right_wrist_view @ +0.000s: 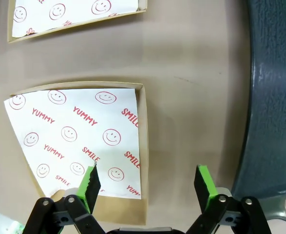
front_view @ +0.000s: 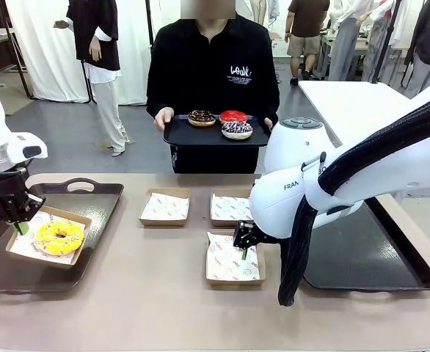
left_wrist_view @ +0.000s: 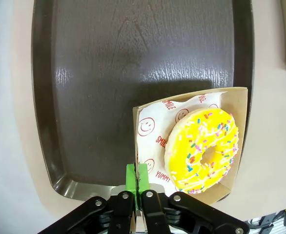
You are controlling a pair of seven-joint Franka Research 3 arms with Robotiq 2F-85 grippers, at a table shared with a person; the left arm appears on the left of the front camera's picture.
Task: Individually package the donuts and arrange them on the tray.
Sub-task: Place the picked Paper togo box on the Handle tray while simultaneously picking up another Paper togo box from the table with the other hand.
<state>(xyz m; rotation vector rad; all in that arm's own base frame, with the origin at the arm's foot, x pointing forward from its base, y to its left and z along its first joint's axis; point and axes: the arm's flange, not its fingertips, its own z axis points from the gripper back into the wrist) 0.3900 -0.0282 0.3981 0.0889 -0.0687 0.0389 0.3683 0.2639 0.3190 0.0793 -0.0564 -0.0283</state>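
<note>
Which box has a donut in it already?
Look at the dark plastic tray on the robot's left side of the tan table. Held just above it is a shallow brown cardboard box lined with smiley-print paper. Unlike the three empty boxes, it holds a yellow-glazed ring donut with coloured sprinkles.

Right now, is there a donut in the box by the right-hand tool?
No, the box holds nothing but a smiley-printed paper.

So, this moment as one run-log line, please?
left pincer: shut on box of yellow donut | right pincer: open at empty box | person: tray, three donuts
</note>
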